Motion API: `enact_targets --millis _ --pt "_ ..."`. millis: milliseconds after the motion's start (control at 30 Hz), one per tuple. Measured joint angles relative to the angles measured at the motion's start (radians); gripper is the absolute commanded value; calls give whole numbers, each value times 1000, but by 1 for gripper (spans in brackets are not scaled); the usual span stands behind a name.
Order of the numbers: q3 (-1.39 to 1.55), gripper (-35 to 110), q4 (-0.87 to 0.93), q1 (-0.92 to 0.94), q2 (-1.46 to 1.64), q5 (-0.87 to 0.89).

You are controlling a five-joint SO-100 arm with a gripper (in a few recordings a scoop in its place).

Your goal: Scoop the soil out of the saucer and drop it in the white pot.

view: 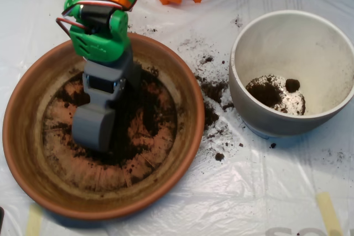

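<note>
Terracotta saucer [22, 153] occupies the left of the table [265, 192], which is covered in clear plastic sheeting [166, 219]. The soil [149, 109] lies thinly over the saucer's ridged bottom, thickest right of centre and toward the far side. The grey tool [93, 131] points down into the left half of the saucer, its tip at the soil layer; the view from above does not reveal whether its shells are parted or closed. A green and orange arm [102, 26] reaches in from the far edge. The white pot [260, 42] stands to the right of the saucer, close by but apart. A small heap of soil with one clump rests on its bottom. Spilled soil crumbs [213, 89] lie scattered on the sheeting between saucer and pot.
</note>
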Motion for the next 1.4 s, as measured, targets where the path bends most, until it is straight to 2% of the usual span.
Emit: enact_targets --millis 367,433,733,833,1000,1300,1400 --pt "-84 46 89 -87 -66 -9" --pt "-89 40 95 -92 -75 -9" --pt "-146 41 117 -67 -118 14" --pt "-146 24 109 -55 -118 -2" --pt "-130 12 32 -40 -84 -18" --pt "-3 0 -55 -41 9 -15" --pt "-3 0 -55 -41 11 -18"
